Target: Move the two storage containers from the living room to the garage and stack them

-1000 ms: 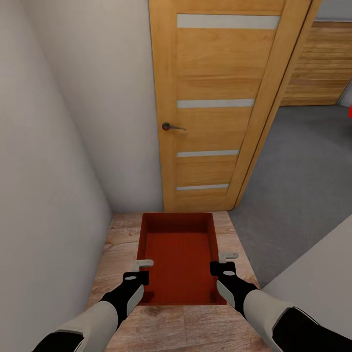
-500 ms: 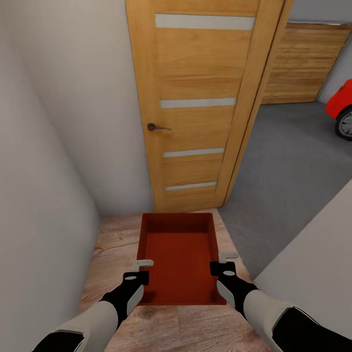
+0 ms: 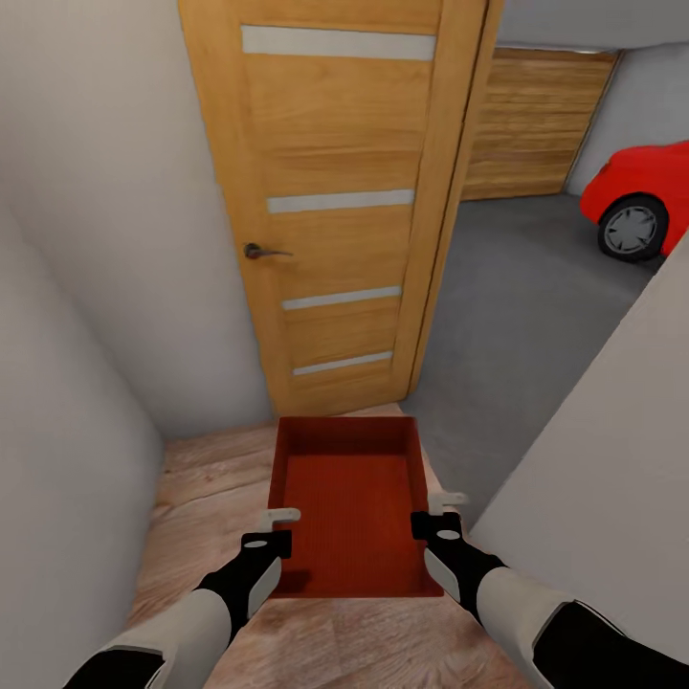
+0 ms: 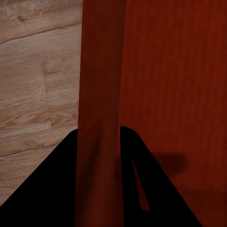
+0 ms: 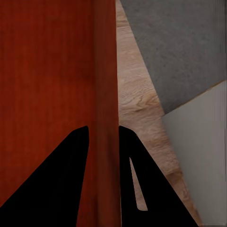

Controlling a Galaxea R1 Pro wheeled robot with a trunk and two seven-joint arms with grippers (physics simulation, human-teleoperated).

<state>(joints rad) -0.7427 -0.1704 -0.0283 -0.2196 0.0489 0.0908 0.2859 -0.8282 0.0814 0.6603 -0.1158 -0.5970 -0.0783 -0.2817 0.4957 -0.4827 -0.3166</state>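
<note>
One orange-red storage container, open-topped and empty, hangs level in front of me over light wood planks. My left gripper is shut on its left wall near the close corner, and my right gripper is shut on its right wall. In the left wrist view the storage container has its thin wall pinched in the left gripper. The right wrist view shows the storage container gripped the same way by the right gripper. Past the doorway lies the garage's dark grey concrete floor.
An oak door with four frosted strips stands open ahead, handle on its left. White walls close in at left, and another wall at right. A red car and a wooden garage door lie beyond.
The whole view has swung to the right, so the door sits further left in the picture and the red car has come into sight. Both grippers hold the container as before.
</note>
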